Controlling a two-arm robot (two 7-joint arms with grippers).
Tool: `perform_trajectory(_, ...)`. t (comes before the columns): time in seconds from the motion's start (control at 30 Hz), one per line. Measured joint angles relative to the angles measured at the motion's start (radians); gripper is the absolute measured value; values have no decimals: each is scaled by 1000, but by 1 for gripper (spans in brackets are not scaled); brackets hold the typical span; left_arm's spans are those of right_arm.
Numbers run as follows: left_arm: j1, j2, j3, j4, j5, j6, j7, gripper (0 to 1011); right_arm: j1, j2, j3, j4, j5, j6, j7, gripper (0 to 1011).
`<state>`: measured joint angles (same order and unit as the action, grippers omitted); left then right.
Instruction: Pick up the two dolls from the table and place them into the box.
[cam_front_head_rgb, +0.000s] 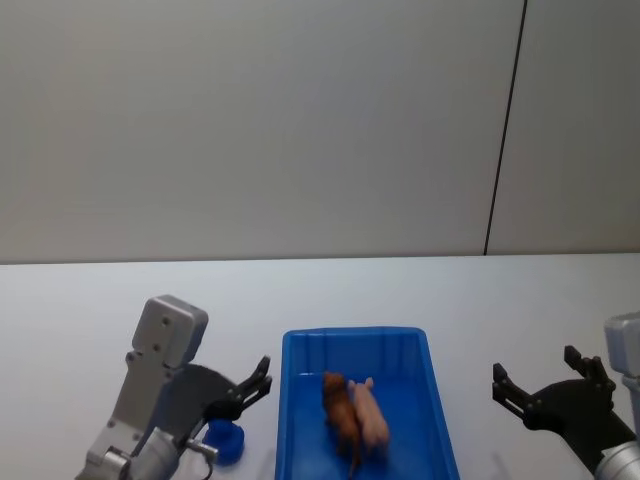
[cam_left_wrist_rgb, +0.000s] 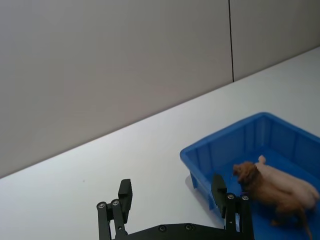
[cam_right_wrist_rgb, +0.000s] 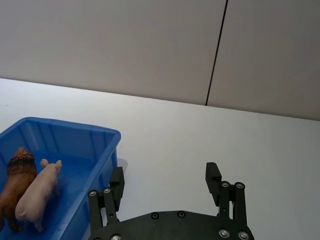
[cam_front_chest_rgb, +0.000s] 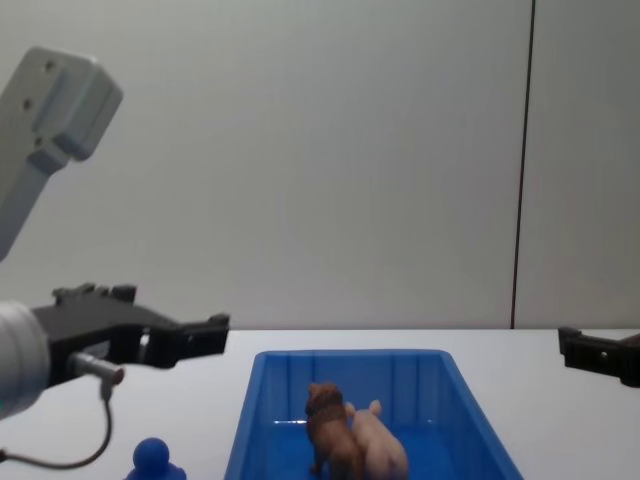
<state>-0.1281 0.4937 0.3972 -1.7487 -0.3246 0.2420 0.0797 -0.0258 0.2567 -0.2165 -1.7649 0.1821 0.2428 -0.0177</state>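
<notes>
My left hand (cam_front_head_rgb: 258, 383) hangs above the surface (cam_front_head_rgb: 400, 290) just off the left wall of the box (cam_front_head_rgb: 350, 333), fingers pointing forward toward the far edge. The two fingers are spread wide with nothing between them; the left wrist view has them parted over bare white surface (cam_left_wrist_rgb: 171, 192), the one on the box side close to the blue rim (cam_left_wrist_rgb: 220, 134). From the chest the hand (cam_front_chest_rgb: 205, 335) reaches in from the left, above rim height.

My right hand (cam_front_head_rgb: 535, 372) is held out off the right wall of the box, a little farther from it than the left, level and facing forward. Its fingers are also wide apart and empty (cam_right_wrist_rgb: 165, 176).

The box sits between my hands. Both dolls stand on its floor, side by side and touching, heads toward its far wall: the brown doll (cam_front_head_rgb: 340, 405) on the left and the pink pig doll (cam_front_head_rgb: 372, 415) on the right. The right wrist view shows the same pair, brown (cam_right_wrist_rgb: 15, 180) and pink (cam_right_wrist_rgb: 37, 192).

A small blue knob-shaped thing (cam_front_head_rgb: 225, 440) stands on the surface under my left arm, left of the box.

The surface is plain white and runs back to a grey wall (cam_front_head_rgb: 250, 130) with a dark vertical seam (cam_front_head_rgb: 505, 130) on the right.
</notes>
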Motion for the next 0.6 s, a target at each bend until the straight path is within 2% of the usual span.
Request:
perform_trajectory(0.3,11,24,-18,25,-27,46,-40,1001,-1,1,1,-1,1,0,-2,1001)
perform_trajectory(0.6,-11,18,-26,96,-32,56,-104,1001,-2,2,2,-2,1,0,-3,1001)
